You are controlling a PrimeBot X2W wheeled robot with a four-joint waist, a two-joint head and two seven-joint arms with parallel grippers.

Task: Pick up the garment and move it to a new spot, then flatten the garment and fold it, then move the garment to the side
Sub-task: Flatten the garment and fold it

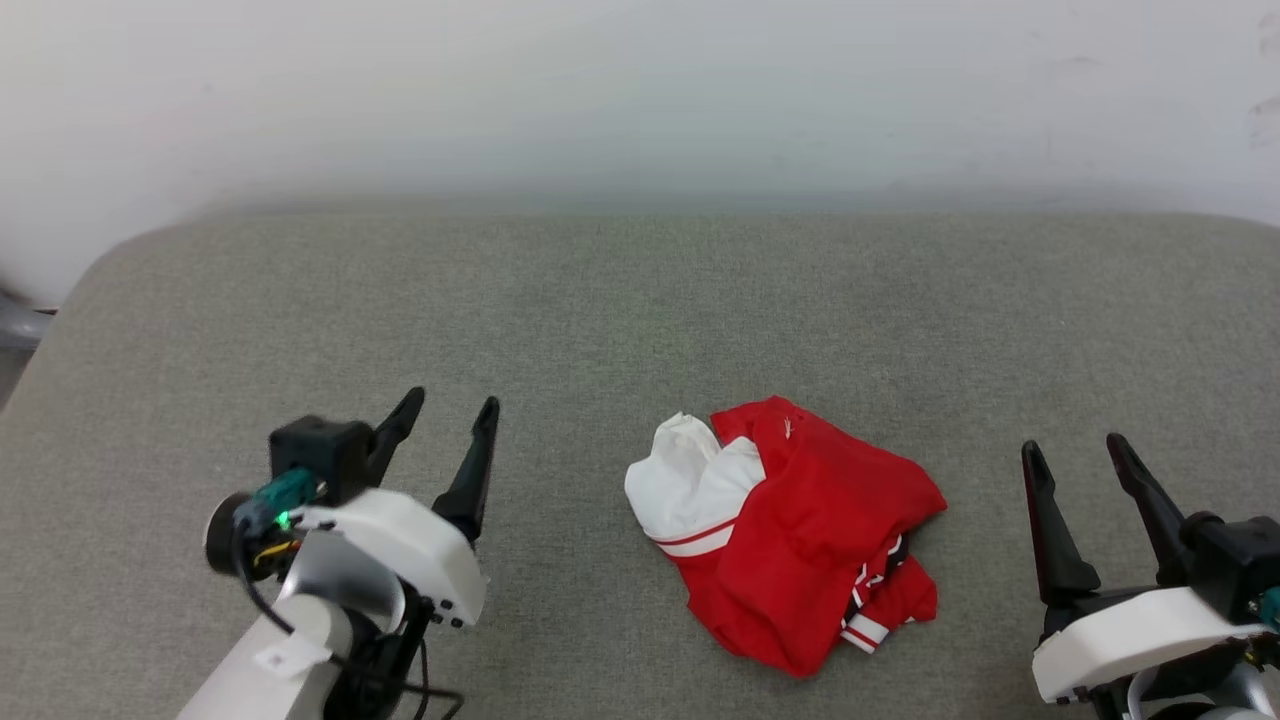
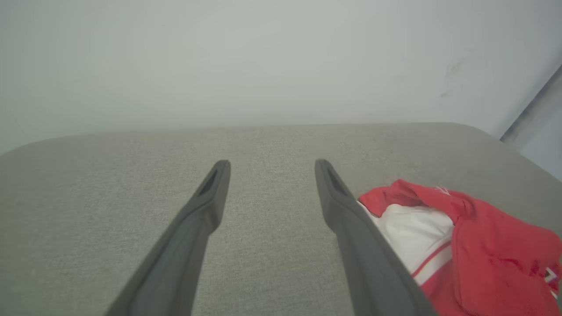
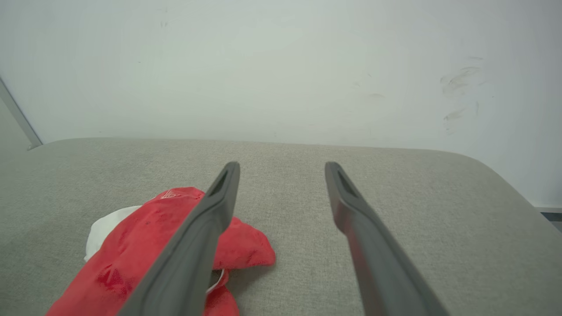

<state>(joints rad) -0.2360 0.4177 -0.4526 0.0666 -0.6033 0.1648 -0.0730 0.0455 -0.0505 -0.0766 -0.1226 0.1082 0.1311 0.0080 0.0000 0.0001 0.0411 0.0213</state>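
While the garment (image 1: pixel 790 540) lies crumpled, every step remains
Head view: it lies between the spread, empty fingers of left gripper (image 1: pixel 452 398) and right gripper (image 1: pixel 1072 442); left wrist view: beside the right finger; right wrist view: partly behind the left finger

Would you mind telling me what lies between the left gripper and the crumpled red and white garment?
Nothing but a bare stretch of the grey fabric surface, seen in the head view; the open left gripper and the garment are apart.
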